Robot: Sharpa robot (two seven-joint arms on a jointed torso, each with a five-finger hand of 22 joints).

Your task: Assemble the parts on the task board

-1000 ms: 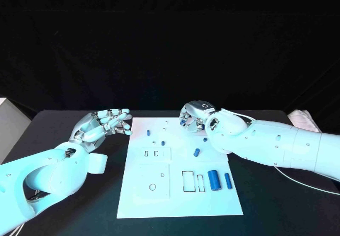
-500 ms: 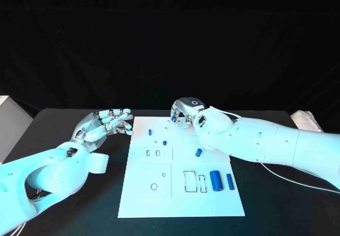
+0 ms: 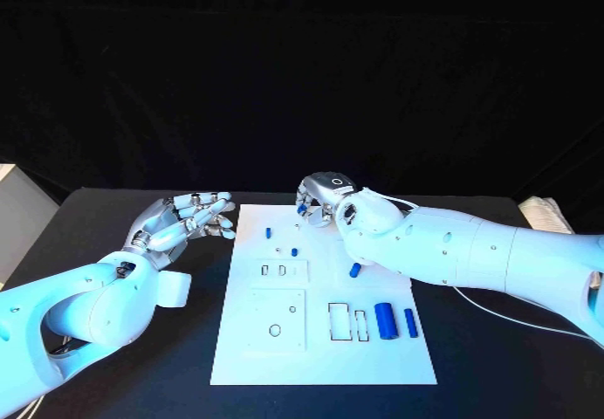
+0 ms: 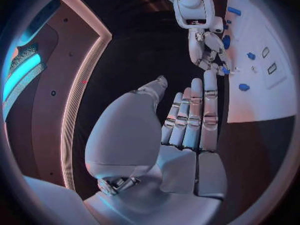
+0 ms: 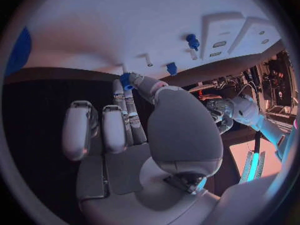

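The white task board [image 3: 321, 349] lies in the middle of the black table. My right hand [image 3: 325, 199] hovers over its far edge and pinches a small blue part [image 5: 127, 80] between thumb and fingertips. Left of the board my left hand [image 3: 182, 223] is held up, fingers apart, holding nothing. On the board lie small blue pegs [image 3: 268, 233] [image 3: 295, 251] [image 3: 355, 270], a thick blue cylinder [image 3: 387, 320] and a slimmer one [image 3: 410, 322]. The left wrist view shows my left hand [image 4: 181, 130] with the right hand [image 4: 209, 50] beyond it at the board's [image 4: 262, 90] edge.
A rectangular slot [image 3: 338, 321] and an oval hole [image 3: 275, 330] are open in the board's near half. A white box [image 3: 13, 218] stands at the table's left edge, a pale object [image 3: 544, 214] at its right edge. A cable [image 3: 504, 319] trails under my right arm.
My right hand has moved left along the board's far edge with the small blue part in it. The left hand has stayed in place.
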